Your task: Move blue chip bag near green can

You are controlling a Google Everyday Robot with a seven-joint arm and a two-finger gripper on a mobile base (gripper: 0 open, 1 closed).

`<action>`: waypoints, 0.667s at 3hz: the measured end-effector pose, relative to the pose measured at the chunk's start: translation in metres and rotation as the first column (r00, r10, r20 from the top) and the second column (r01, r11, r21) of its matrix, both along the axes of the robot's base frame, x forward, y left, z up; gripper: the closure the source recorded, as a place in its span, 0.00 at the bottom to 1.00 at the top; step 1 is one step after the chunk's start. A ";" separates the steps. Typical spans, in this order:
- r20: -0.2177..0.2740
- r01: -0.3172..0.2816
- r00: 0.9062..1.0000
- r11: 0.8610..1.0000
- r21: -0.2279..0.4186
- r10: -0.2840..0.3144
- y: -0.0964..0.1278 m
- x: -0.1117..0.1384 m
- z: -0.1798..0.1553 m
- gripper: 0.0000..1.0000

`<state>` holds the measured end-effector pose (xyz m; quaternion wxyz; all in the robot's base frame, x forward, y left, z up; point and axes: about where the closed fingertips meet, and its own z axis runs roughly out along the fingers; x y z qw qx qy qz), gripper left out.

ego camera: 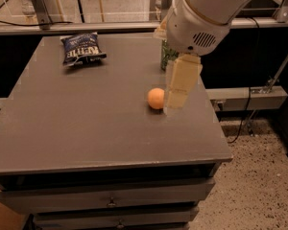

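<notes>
On table (86, 128), blue chip bag (81, 48) far from fingers (181, 87)

Hand (175, 102) much higher than orange ball (156, 98)

Dim, warm light falls from above. The pale gripper (175, 98), at 1 o'clock from the centre, looks brightest; the drawers (110, 198) at 6 o'clock are in shadow.

One each: bag (81, 48), can (166, 59) (apparently), ball (156, 98), gripper (175, 104) much higher than ball.
</notes>
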<state>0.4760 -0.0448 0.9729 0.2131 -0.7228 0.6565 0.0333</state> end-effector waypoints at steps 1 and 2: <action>0.002 -0.014 1.000 1.000 -0.006 0.014 0.001 0.004 -0.004 0.00; 0.014 -0.054 0.998 0.997 0.059 0.053 0.019 0.031 -0.005 0.00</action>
